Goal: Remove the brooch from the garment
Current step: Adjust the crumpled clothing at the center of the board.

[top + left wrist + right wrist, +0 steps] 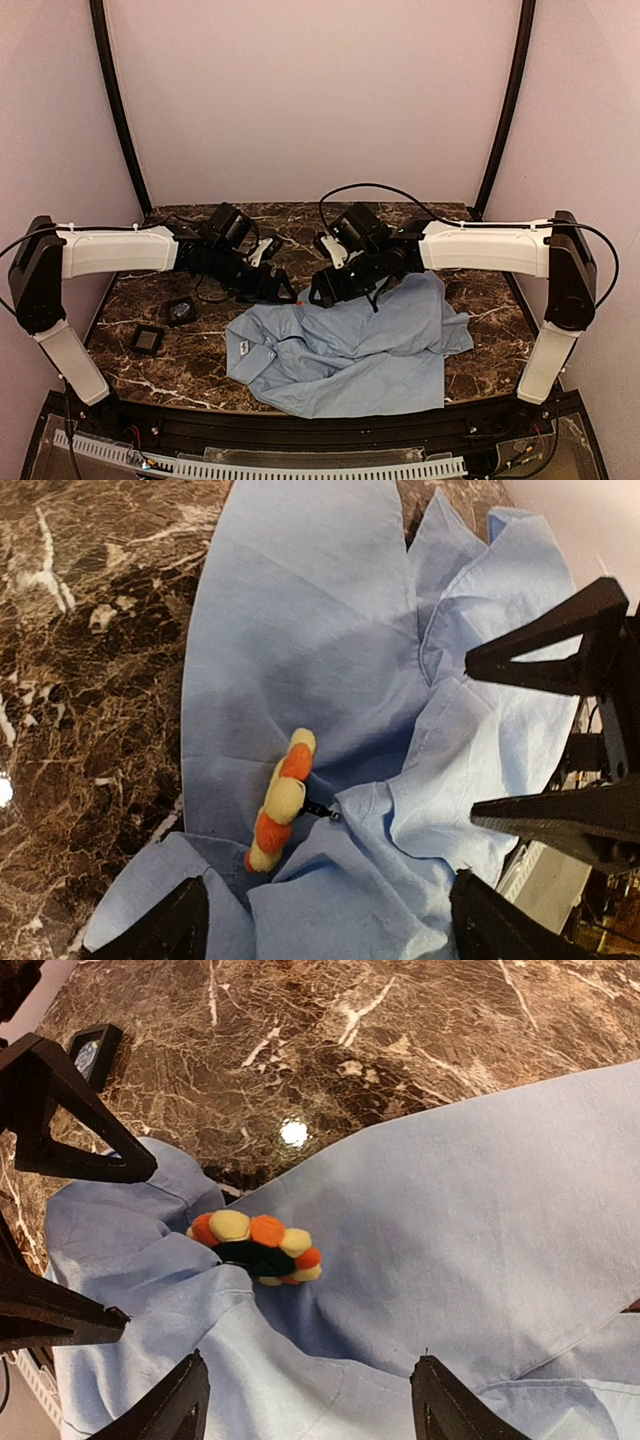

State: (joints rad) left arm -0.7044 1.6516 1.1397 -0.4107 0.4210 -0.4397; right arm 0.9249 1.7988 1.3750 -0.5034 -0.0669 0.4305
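Brooch (281,800) lying on garment (300,630), at eleven o'clock from left gripper (330,915) and right gripper (310,1385), both spread open, gripping nothing.

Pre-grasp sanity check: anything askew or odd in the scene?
The garment lies crumpled rather than flat. The brooch stands tipped on edge in a fold, its dark pin showing against the fabric. Nothing looks spilled or damaged.

Soft light, glare on tabletop (293,1132)
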